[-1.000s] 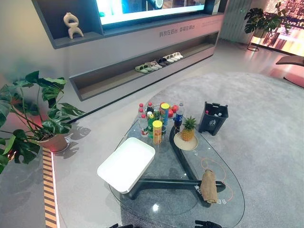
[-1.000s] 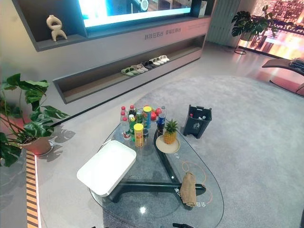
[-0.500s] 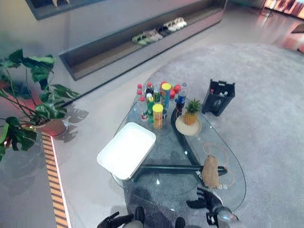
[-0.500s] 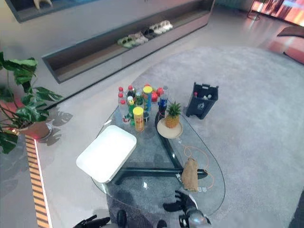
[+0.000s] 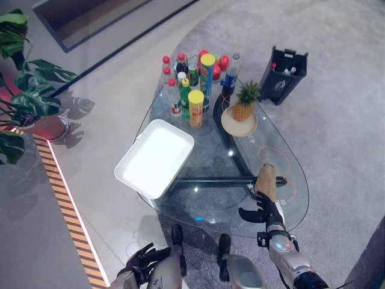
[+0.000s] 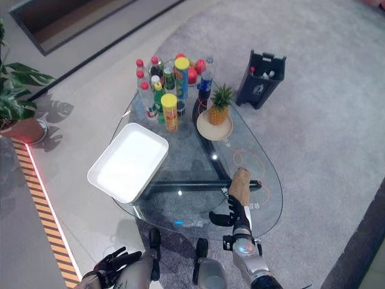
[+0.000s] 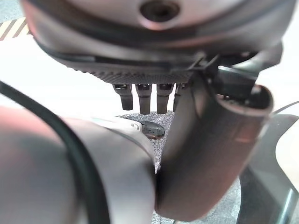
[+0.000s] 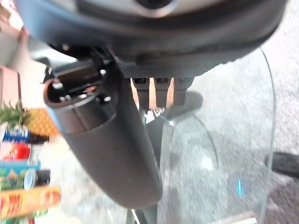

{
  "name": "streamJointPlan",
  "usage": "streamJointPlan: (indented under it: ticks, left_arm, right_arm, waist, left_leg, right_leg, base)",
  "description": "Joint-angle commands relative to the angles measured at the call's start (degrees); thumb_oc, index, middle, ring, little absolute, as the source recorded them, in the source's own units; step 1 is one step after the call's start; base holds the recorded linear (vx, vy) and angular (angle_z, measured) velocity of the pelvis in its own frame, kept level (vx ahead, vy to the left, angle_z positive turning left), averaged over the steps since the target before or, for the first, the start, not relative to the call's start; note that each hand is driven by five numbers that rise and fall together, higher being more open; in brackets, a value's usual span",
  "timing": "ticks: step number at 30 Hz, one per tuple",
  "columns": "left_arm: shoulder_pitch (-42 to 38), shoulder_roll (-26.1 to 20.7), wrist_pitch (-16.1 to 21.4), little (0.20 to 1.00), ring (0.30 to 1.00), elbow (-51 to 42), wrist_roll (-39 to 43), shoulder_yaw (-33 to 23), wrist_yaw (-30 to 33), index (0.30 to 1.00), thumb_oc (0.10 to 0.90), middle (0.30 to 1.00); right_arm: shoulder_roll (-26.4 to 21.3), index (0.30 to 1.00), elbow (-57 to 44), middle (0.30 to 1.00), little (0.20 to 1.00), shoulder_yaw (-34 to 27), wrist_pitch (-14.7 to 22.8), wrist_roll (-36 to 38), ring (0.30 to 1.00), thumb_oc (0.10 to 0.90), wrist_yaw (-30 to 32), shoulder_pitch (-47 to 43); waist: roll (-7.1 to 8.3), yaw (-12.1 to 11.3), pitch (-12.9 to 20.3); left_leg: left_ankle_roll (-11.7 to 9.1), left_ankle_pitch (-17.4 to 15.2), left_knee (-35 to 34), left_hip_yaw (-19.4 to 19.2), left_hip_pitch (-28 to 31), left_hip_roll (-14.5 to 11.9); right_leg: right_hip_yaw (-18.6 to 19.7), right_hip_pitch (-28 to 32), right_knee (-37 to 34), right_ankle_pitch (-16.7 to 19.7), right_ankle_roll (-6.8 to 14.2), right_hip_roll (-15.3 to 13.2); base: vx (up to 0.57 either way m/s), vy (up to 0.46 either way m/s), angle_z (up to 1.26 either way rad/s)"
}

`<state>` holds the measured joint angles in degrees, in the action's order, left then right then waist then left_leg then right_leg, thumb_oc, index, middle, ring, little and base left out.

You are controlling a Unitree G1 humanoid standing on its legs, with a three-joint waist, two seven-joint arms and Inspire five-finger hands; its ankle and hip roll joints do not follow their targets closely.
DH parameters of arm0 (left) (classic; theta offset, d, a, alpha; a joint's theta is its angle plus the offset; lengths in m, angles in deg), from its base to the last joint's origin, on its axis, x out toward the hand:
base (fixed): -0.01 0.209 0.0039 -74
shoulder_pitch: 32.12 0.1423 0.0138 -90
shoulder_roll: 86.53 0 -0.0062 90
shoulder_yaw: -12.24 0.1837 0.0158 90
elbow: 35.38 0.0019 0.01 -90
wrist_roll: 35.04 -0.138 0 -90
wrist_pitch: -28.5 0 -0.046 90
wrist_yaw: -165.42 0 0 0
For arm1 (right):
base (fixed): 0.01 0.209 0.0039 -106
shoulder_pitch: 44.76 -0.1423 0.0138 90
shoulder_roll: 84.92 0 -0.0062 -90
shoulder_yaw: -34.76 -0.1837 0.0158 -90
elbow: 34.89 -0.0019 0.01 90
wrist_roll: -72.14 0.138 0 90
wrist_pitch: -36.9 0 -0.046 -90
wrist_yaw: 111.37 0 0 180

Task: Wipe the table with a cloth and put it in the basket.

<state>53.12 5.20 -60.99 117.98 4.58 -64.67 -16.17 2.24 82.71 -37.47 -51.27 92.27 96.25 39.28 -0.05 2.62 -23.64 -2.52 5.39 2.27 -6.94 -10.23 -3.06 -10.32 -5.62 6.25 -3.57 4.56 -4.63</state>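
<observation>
A tan cloth [image 5: 266, 180] lies rolled up on the near right part of the glass table [image 5: 207, 198]. My right hand [image 5: 263, 211] is open over the table's near edge, its straight, spread fingers reaching the cloth's near end. The right wrist view shows the thumb [image 8: 107, 149] stuck out and the fingers straight above the glass. A white rectangular basket [image 5: 155, 158] sits on the table's left side, overhanging the edge. My left hand [image 5: 143, 260] hangs low beside the table's near left, open with relaxed fingers and holding nothing.
Several bottles and cans [image 5: 191, 81] crowd the table's far end, next to a pineapple [image 5: 245, 103] on a plate. A dark bin [image 5: 283, 74] stands on the carpet beyond the table at the right. A potted plant [image 5: 30, 102] stands far left on the floor.
The camera has tilted down towards the table. Both hands have come into view, and the right hand has risen over the near edge up to the cloth. The cloth has not moved.
</observation>
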Motion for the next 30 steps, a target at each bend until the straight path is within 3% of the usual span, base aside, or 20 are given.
streamJointPlan:
  ticks: [1, 16, 20, 30]
  left_arm:
    - [2.3, 2.3, 0.9, 0.900, 0.900, 0.7, 0.3, 2.0, 0.7, 0.900, 0.800, 0.900]
    - [-0.9, 2.2, 0.8, 0.900, 0.900, -3.8, 3.9, 2.9, 1.0, 0.900, 0.800, 0.900]
    - [-2.2, 1.9, 0.5, 0.900, 0.900, -4.7, 4.7, 3.8, 1.4, 0.900, 0.800, 0.900]
    - [-4.0, 1.1, 0.2, 0.900, 0.900, -6.7, 7.8, 5.0, 2.6, 0.900, 0.800, 0.900]
  right_arm:
    - [-3.9, 0.900, -9.3, 0.900, 0.900, -2.0, 5.1, -3.5, 0.900, 0.800, 7.0, -1.5]
    - [-5.4, 0.900, -15.1, 0.900, 0.900, -5.2, 6.6, -5.9, 0.900, 0.800, 23.9, -7.9]
    - [-5.5, 0.900, -14.9, 0.900, 0.900, -5.1, 5.3, -4.7, 0.900, 0.800, 26.5, -11.2]
    - [-6.2, 0.900, -13.4, 0.900, 0.900, -4.5, -0.2, -2.7, 0.900, 0.800, 30.3, -17.2]
  waist:
    - [1.35, 0.8, 0.7]
    - [0.52, 0.7, -4.6]
    - [0.13, 0.5, -6.2]
    - [-1.12, 0.8, -6.2]
  left_leg:
    - [1.6, -10.0, 8.8, -2.6, 0.0, 4.4]
    - [1.2, -10.3, 14.2, -2.6, -6.5, 4.2]
    - [1.2, -10.0, 15.2, -2.5, -9.1, 4.4]
    - [1.1, -9.3, 17.2, -2.9, -17.8, 4.7]
  right_leg:
    - [2.0, -4.4, 2.5, 1.2, -0.3, 1.2]
    - [1.6, -10.2, 5.4, 1.4, -1.3, 1.0]
    - [1.3, -12.9, 6.4, 1.6, -1.5, 0.9]
    - [1.4, -22.6, 9.4, 2.2, -1.5, 0.7]
  base:
    - [-0.01, 0.010, -0.04]
    - [-0.01, 0.004, -0.03]
    - [-0.01, 0.001, 0.01]
    - [0.00, 0.006, 0.00]
